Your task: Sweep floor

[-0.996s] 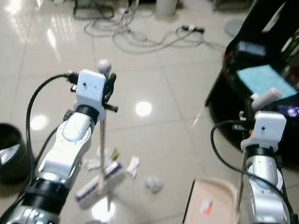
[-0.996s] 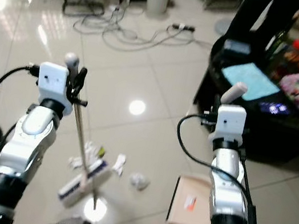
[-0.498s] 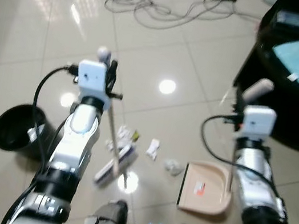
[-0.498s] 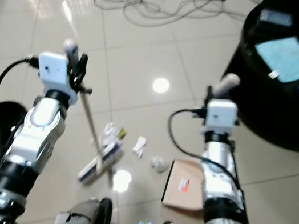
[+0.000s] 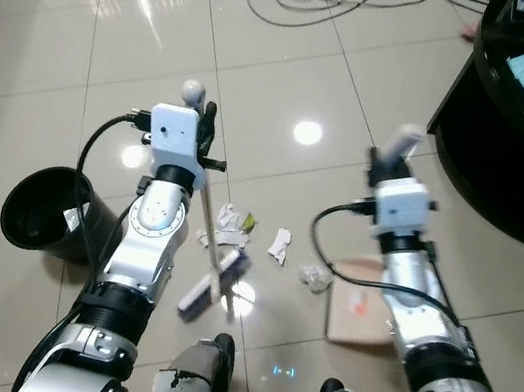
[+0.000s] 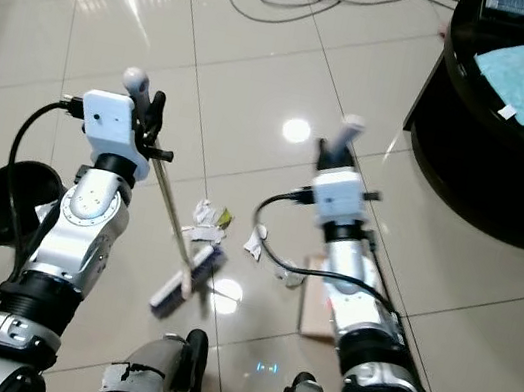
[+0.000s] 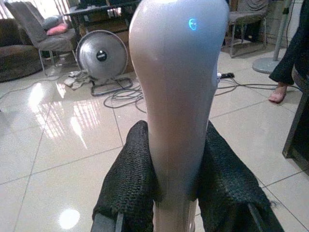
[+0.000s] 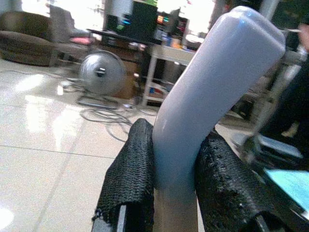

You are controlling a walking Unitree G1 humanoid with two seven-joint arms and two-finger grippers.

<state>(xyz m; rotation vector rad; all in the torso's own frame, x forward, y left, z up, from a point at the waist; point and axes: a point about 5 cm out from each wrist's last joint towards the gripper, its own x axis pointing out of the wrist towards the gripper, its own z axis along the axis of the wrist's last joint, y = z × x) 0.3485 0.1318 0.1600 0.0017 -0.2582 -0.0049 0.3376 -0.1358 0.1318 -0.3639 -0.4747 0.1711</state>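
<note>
Both silver arms reach forward and down over the tiled floor (image 5: 86,43). The left gripper (image 7: 166,159) has its fingers (image 7: 130,179) clamped on the pale knob of the broom handle (image 5: 207,232), which slants down toward 5 o'clock to the brush head (image 5: 210,287), resting on the floor among scraps of paper litter (image 5: 279,245). The right gripper (image 8: 174,164) has its fingers (image 8: 219,183) closed on the upright handle of the dustpan (image 5: 356,309), which lies flat on the floor under the right forearm. A black bin (image 5: 46,214) stands at 9 o'clock of the left arm. A dark round surface (image 5: 494,146) sits at 2 o'clock.
</note>
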